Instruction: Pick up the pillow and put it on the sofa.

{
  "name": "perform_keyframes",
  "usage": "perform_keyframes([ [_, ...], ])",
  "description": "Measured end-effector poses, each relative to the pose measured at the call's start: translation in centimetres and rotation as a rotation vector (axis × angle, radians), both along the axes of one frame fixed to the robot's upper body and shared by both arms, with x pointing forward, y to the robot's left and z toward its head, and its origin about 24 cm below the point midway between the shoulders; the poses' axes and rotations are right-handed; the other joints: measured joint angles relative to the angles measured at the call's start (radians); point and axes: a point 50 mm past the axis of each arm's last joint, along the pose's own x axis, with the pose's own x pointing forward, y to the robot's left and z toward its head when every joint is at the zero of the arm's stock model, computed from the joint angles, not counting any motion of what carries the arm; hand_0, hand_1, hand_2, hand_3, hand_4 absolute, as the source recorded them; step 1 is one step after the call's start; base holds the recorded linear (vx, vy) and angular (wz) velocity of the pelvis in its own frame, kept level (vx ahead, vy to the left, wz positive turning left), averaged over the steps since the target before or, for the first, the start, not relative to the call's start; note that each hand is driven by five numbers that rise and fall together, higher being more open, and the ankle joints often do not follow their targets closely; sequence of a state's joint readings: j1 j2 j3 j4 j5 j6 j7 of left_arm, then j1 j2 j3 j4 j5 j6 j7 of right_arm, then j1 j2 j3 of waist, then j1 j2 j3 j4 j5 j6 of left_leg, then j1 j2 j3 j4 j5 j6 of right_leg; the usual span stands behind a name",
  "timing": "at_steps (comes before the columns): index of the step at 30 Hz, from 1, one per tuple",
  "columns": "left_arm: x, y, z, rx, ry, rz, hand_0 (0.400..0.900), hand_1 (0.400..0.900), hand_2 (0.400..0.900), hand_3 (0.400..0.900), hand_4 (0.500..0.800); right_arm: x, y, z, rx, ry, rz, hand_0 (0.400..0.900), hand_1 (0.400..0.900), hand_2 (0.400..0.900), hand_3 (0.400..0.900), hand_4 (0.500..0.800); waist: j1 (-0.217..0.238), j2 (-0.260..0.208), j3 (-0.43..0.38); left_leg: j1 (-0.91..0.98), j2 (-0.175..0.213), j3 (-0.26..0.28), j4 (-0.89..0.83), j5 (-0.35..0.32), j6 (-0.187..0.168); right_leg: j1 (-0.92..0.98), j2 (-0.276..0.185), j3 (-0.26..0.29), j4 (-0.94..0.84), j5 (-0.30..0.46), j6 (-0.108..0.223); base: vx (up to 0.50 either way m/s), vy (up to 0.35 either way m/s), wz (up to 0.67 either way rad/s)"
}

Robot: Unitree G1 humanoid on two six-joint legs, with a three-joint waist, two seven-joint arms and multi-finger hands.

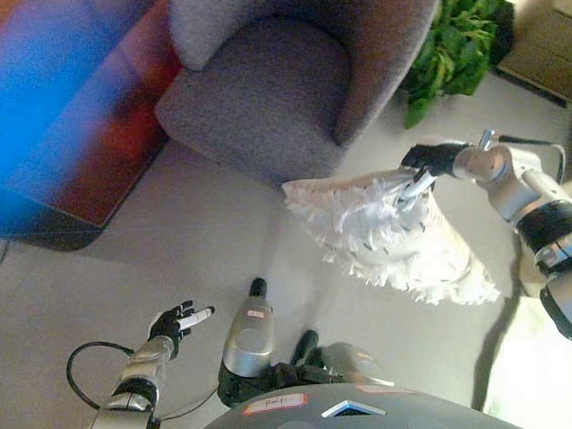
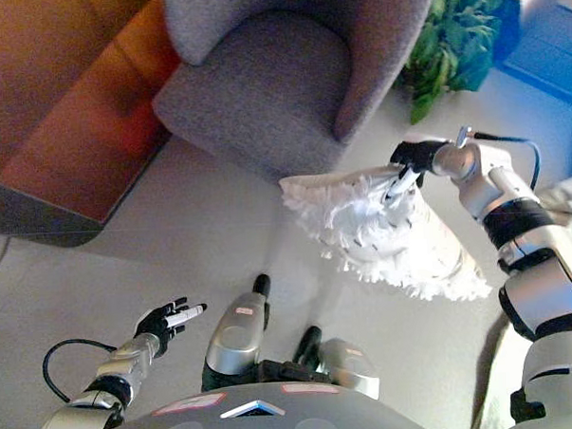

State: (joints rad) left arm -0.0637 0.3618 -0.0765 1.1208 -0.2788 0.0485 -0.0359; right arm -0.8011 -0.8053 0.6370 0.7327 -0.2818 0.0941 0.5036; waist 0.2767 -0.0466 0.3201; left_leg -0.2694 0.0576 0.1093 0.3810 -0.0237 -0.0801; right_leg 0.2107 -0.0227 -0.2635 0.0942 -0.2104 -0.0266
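Left eye view: my right hand (image 1: 424, 163) clamped on pillow (image 1: 386, 231) beside sofa (image 1: 262, 92); should swing over seat. Left hand (image 1: 177, 322) relaxed, idle.

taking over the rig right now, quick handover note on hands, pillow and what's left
Right hand: fingers shut on the white fringed pillow, holding it off the floor, in front of the grey sofa chair.
Left hand: open, empty, low at the left above the floor.
Done: pillow picked up.
Left: carry it over the seat and let go; the pillow is not yet on the sofa chair.
Nearby: a green plant to the right of the chair.
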Motion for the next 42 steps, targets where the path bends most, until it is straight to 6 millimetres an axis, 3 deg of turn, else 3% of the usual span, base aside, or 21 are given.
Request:
perform_keyframes([
  [3,-1.0,-0.1,-0.5,-0.001,0.058,0.009,0.900,0.900,0.900,0.900,0.800,0.0,-0.2,0.3,0.001,-0.010,0.005,0.400,0.400,0.400,0.400,0.500,0.003,-0.010,-0.022,0.006,-0.036,0.024,-0.147,0.032,0.068,0.036,0.006,0.041,-0.030,-0.014,0.014,0.35,0.156,0.06],
  [5,-2.2,0.0,-0.9,-0.004,0.108,0.026,0.900,0.900,0.900,0.900,0.800,-0.2,-0.1,-0.2,0.004,0.006,0.015,0.400,0.400,0.400,0.400,0.500,-0.001,-0.020,-0.046,0.068,-0.056,0.009,-0.254,0.138,0.139,0.043,0.000,0.039,0.018,-0.035,0.049,0.33,0.131,-0.09],
  [9,-2.4,0.2,-0.9,-0.002,0.100,0.007,0.900,0.900,0.900,0.900,0.800,-0.7,0.0,-1.4,0.017,0.042,0.031,0.400,0.400,0.400,0.400,0.500,-0.018,-0.051,-0.092,0.165,-0.080,0.010,-0.307,0.103,0.175,-0.091,-0.096,0.041,0.446,-0.023,0.119,0.29,0.039,0.16],
  [10,-2.2,0.2,-0.8,0.001,0.087,0.000,0.900,0.900,0.900,0.900,0.800,-0.7,0.2,-1.4,0.023,0.040,0.047,0.400,0.400,0.400,0.400,0.500,-0.030,-0.045,-0.106,0.189,-0.081,-0.005,-0.334,0.105,0.179,-0.108,-0.113,0.038,0.488,-0.023,0.121,0.26,-0.165,0.30],
  [13,-1.2,0.3,-0.5,0.002,0.057,-0.012,0.900,0.900,0.900,0.900,0.800,-0.6,0.2,-0.9,0.050,0.015,0.048,0.400,0.400,0.400,0.400,0.500,-0.034,-0.022,-0.119,0.255,-0.075,-0.070,-0.393,0.118,0.171,-0.121,-0.170,-0.026,0.300,-0.019,0.129,0.21,-0.286,0.59],
  [15,-0.9,0.3,-0.3,0.006,0.051,-0.018,0.900,0.900,0.900,0.900,0.800,-0.5,0.3,-0.8,0.055,0.006,0.057,0.400,0.400,0.400,0.400,0.500,-0.065,-0.013,-0.128,0.269,-0.076,-0.133,-0.405,0.105,0.158,-0.152,-0.188,-0.015,0.141,0.022,0.178,0.16,-0.347,1.04],
  [16,-0.8,0.5,-0.2,0.011,0.049,-0.019,0.900,0.900,0.900,0.900,0.800,-0.5,0.4,-0.7,0.056,0.001,0.067,0.400,0.400,0.400,0.400,0.500,-0.093,-0.011,-0.129,0.269,-0.078,-0.166,-0.407,0.100,0.162,-0.167,-0.195,0.005,0.041,0.080,0.210,0.11,-0.211,0.78],
  [17,-0.8,0.6,-0.2,0.013,0.049,-0.018,0.900,0.900,0.900,0.900,0.800,-0.5,0.4,-0.6,0.056,0.002,0.068,0.400,0.400,0.400,0.400,0.500,-0.114,-0.011,-0.129,0.269,-0.080,-0.192,-0.408,0.101,0.162,-0.186,-0.205,0.018,-0.025,0.136,0.219,0.14,-0.200,0.72],
  [20,-1.3,0.8,-0.3,0.017,0.061,-0.010,0.900,0.900,0.900,0.900,0.800,-0.8,-0.5,-0.8,0.049,0.027,0.032,0.400,0.400,0.400,0.400,0.500,-0.135,-0.019,-0.133,0.278,-0.091,-0.272,-0.410,0.100,0.135,-0.203,-0.218,0.022,-0.126,0.252,0.196,0.16,-0.163,0.48],
  [21,-1.7,1.0,-0.3,0.020,0.068,-0.001,0.900,0.900,0.900,0.900,0.800,-0.9,-1.0,-0.9,0.062,0.037,0.011,0.400,0.400,0.400,0.400,0.500,-0.127,-0.032,-0.141,0.283,-0.094,-0.273,-0.414,0.094,0.124,-0.182,-0.217,-0.006,-0.161,0.281,0.182,0.20,-0.055,0.28],
  [22,-2.3,1.6,-0.2,0.038,0.086,-0.002,0.900,0.900,0.900,0.900,0.800,-1.0,-1.5,-1.1,0.077,0.053,-0.012,0.400,0.400,0.400,0.400,0.500,-0.122,-0.061,-0.156,0.283,-0.100,-0.246,-0.416,0.087,0.108,-0.153,-0.215,-0.020,-0.177,0.322,0.157,0.20,-0.031,0.27],
  [23,-3.1,2.3,-0.3,0.057,0.110,0.010,0.900,0.900,0.900,0.900,0.800,-1.1,-2.0,-1.3,0.090,0.078,-0.028,0.400,0.400,0.400,0.400,0.500,-0.099,-0.097,-0.161,0.291,-0.109,-0.209,-0.417,0.080,0.087,-0.114,-0.222,-0.043,-0.184,0.345,0.156,0.21,-0.020,0.32],
  [24,-3.8,2.1,-0.6,0.054,0.119,0.043,0.900,0.900,0.900,0.900,0.800,-0.8,-2.5,-1.2,0.087,0.097,-0.055,0.400,0.400,0.400,0.400,0.500,-0.068,-0.087,-0.162,0.290,-0.086,-0.190,-0.397,0.061,0.066,-0.110,-0.208,-0.050,-0.181,0.329,0.167,0.16,-0.023,0.31],
  [28,-7.8,1.7,-1.5,0.041,0.237,0.053,0.900,0.900,0.900,0.900,0.800,0.1,-2.5,0.7,0.095,0.133,-0.055,0.400,0.400,0.400,0.400,0.500,-0.041,-0.067,-0.173,0.260,-0.008,-0.191,-0.383,0.052,0.016,-0.106,-0.134,-0.093,-0.181,0.297,0.124,0.10,-0.009,0.33],
  [32,-9.7,0.9,-2.1,0.013,0.291,0.059,0.900,0.900,0.900,0.900,0.800,1.0,-2.0,2.6,0.127,0.108,-0.058,0.400,0.400,0.400,0.400,0.500,-0.014,-0.067,-0.173,0.252,0.005,-0.212,-0.391,0.064,0.000,-0.098,-0.117,-0.128,-0.182,0.281,0.110,0.08,0.014,0.23],
  [38,-8.5,0.9,-2.0,0.015,0.246,0.047,0.900,0.900,0.900,0.900,0.800,1.9,-1.4,4.8,0.181,0.068,-0.098,0.400,0.400,0.400,0.400,0.500,0.017,-0.068,-0.174,0.240,0.007,-0.204,-0.395,0.080,-0.007,-0.087,-0.121,-0.155,-0.181,0.264,0.113,0.09,0.040,0.07],
  [42,-8.5,0.9,-1.9,0.019,0.243,0.048,0.900,0.900,0.900,0.900,0.800,2.1,-1.3,5.2,0.233,0.060,-0.128,0.400,0.400,0.400,0.400,0.500,0.032,-0.072,-0.177,0.240,0.004,-0.203,-0.394,0.085,-0.001,-0.085,-0.124,-0.157,-0.180,0.264,0.114,0.10,0.004,0.09],
])
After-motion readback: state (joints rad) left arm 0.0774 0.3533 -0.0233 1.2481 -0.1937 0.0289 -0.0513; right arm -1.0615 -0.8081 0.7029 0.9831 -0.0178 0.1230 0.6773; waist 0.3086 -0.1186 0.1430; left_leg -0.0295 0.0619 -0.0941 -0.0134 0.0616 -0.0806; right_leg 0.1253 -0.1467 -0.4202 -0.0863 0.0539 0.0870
